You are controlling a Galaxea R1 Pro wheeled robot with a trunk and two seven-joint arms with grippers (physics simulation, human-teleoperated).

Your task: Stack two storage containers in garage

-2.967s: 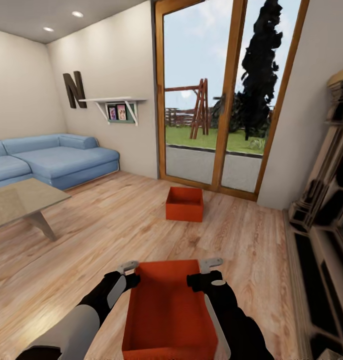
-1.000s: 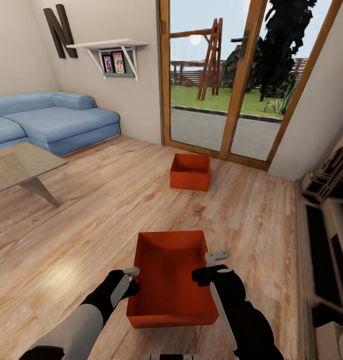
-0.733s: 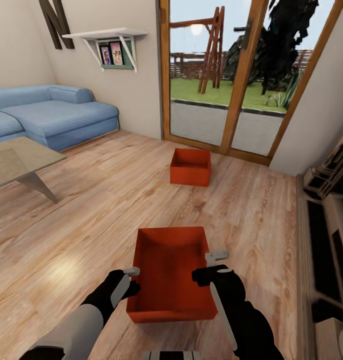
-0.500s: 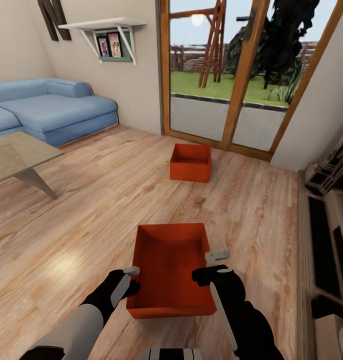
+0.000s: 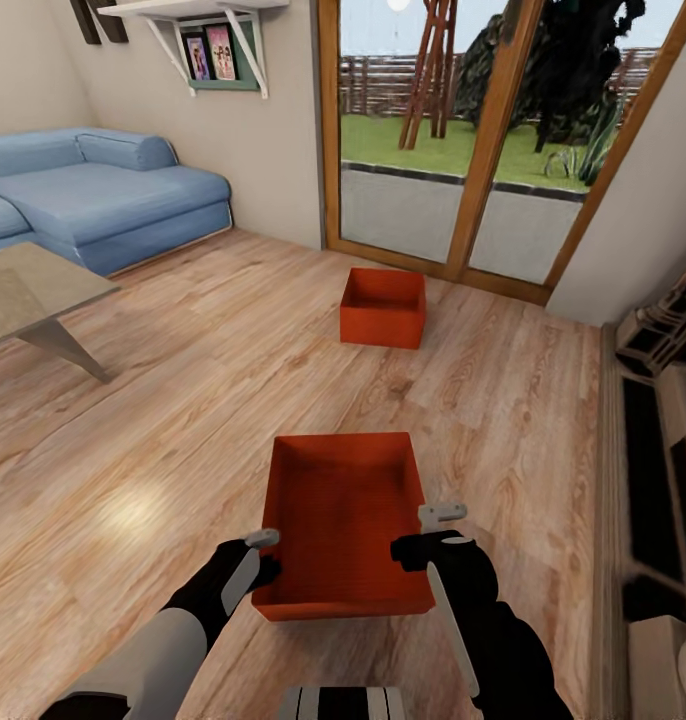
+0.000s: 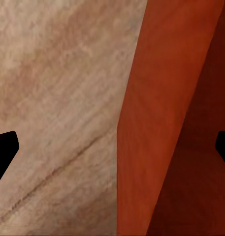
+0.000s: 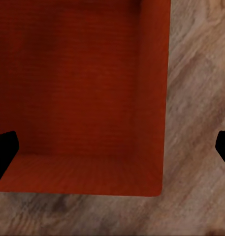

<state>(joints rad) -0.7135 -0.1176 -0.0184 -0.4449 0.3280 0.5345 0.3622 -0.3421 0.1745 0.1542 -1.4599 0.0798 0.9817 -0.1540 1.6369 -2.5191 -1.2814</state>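
The nearer orange-red rectangular storage container (image 5: pixel 343 520) sits low in front of the robot in the head view, its long axis running straight away from the robot toward the wood-framed glass doors (image 5: pixel 473 140), open top up, with matt straight walls and a flat bottom. The left end effector (image 5: pixel 264 545) is at its left wall and the right end effector (image 5: pixel 433 528) at its right wall, both toward the near end. In each wrist view the two dark fingertips stand wide apart at the frame edges: the left pair straddles the left wall (image 6: pixel 156 123), the right pair (image 7: pixel 112 147) straddles the right wall and near corner, and neither pair is seen pressing on it. The right wrist view shows a faint ribbed texture on the inside bottom. The second, alike orange-red storage container (image 5: pixel 383 307) rests farther off on the light wood plank floor (image 5: pixel 163 400), near the doors. A blue fabric sofa (image 5: pixel 103 195) stands to the left.
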